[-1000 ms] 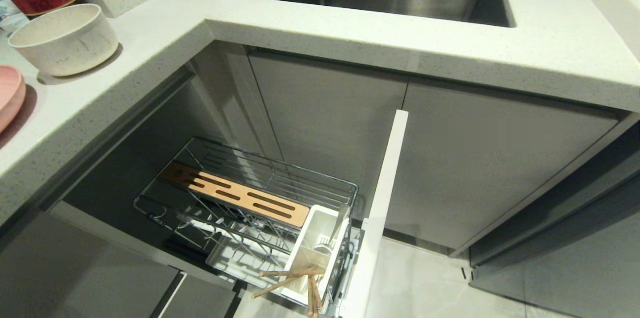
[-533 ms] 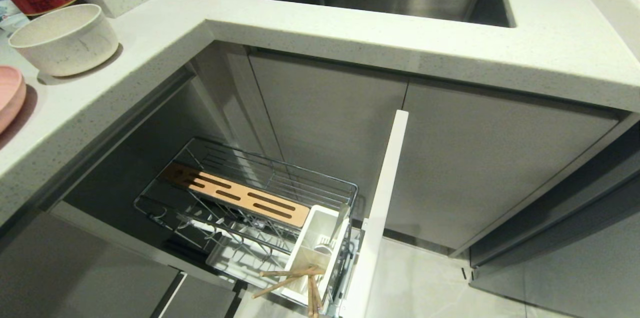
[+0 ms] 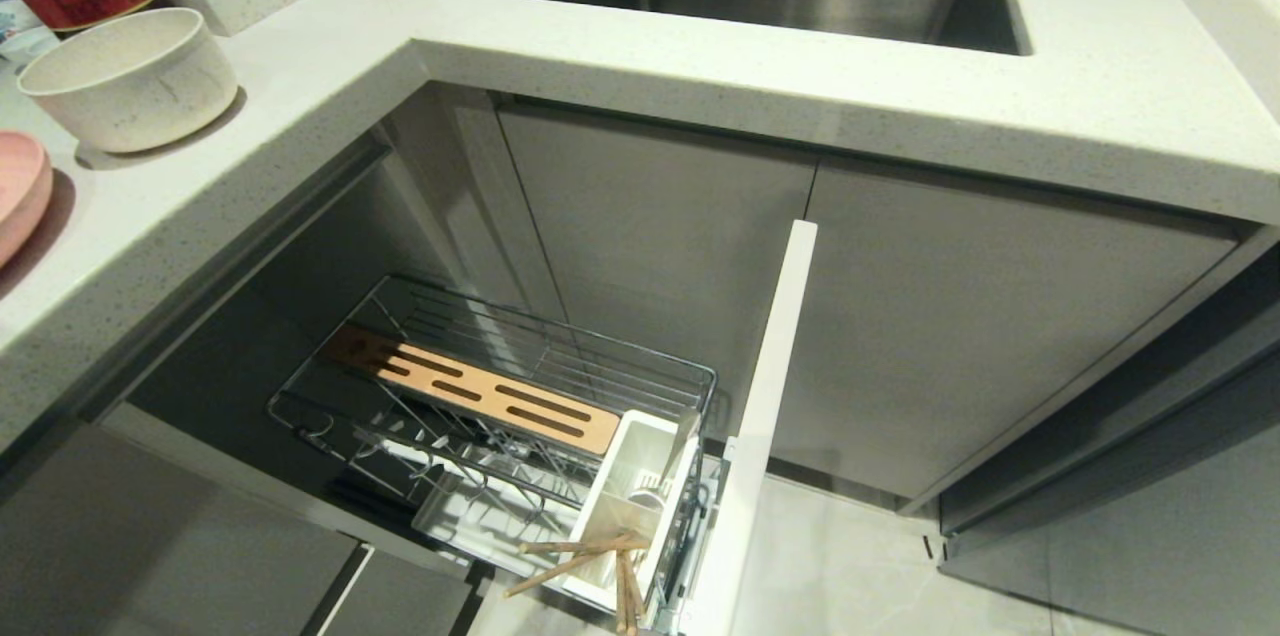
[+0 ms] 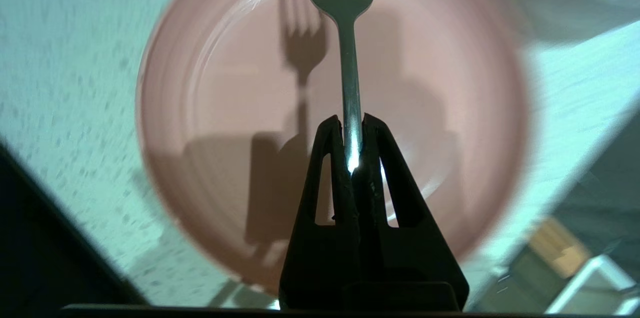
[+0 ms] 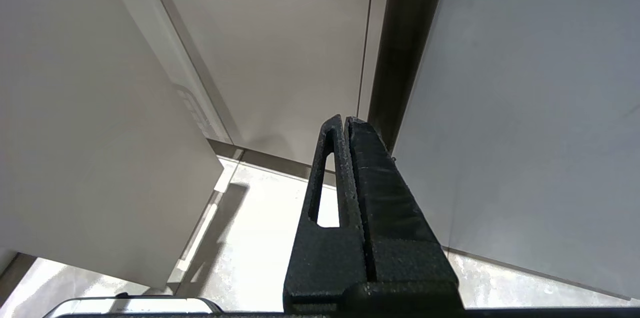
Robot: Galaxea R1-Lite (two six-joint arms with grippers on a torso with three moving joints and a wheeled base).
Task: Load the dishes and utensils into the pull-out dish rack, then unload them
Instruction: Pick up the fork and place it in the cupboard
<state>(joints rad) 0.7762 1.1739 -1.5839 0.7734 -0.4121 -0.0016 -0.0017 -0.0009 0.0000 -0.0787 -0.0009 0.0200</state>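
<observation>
Above pink plate [image 4: 200, 123], left tool [image 4: 352, 125] clamps fork [image 4: 348, 78]; tines cropped.

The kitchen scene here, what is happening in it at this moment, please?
The left gripper is shut on the slim silver metal fork, holding it by the handle above the pink round plate on the speckled white countertop. The round off-white bowl stands on the countertop beside the plate. Below, the chrome wire pull-out dish rack stands open, with the light wooden chopsticks in its white utensil holder. The right gripper is shut and idle beside the cabinets.
</observation>
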